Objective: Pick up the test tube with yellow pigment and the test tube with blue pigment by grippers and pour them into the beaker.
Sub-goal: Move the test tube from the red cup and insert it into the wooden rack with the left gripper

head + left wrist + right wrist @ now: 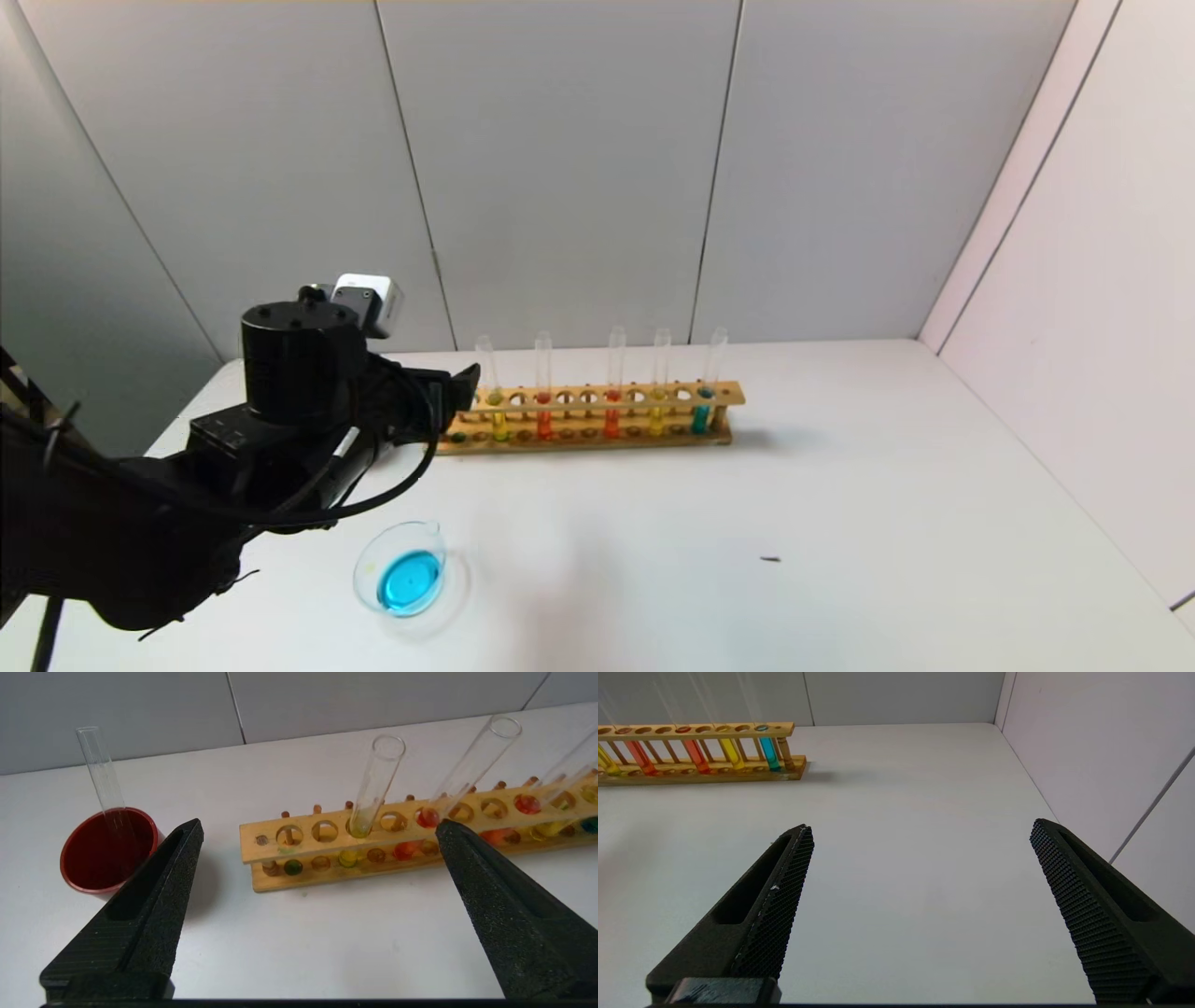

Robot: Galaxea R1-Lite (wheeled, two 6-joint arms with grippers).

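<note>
Head view: the left end effector (pixel 462 392) reaches across the white worktop (pixel 840 523) to the left end of the wooden rack (pixel 597 415). Its fingers are spread and grip nothing. Five tubes stand upright in the rack. The test tube with yellow pigment (pixel 492 397) is the leftmost, just beside the end effector's tip. Next come two red-orange tubes (pixel 543 392), a second yellow tube (pixel 658 387), then the test tube with blue pigment (pixel 707 387) at the rack's right end. The beaker (pixel 403 569) sits near the front edge, at about 7 o'clock from the rack and well apart from it; it holds cyan-blue liquid.

Left wrist view: both black fingers (pixel 154 891) are wide apart, nothing between them. Beyond them lies the rack (pixel 327 868), with the test tube with yellow pigment (pixel 373 788) standing in its hole, yellow residue at the bottom. A red-orange tube (pixel 467 770) leans beside it. A dark red cup (pixel 105 851) stands off the rack's end with an empty clear tube (pixel 100 772) leaning inside it.

Right wrist view: the right end effector (pixel 920 830) hovers over bare worktop (pixel 915 788), fingers (pixel 775 896) released and wide apart. The rack (pixel 700 770) is far off at about 10 o'clock; the test tube with blue pigment (pixel 770 753) stands at its nearest end, next to the second yellow tube (pixel 730 752).
</note>
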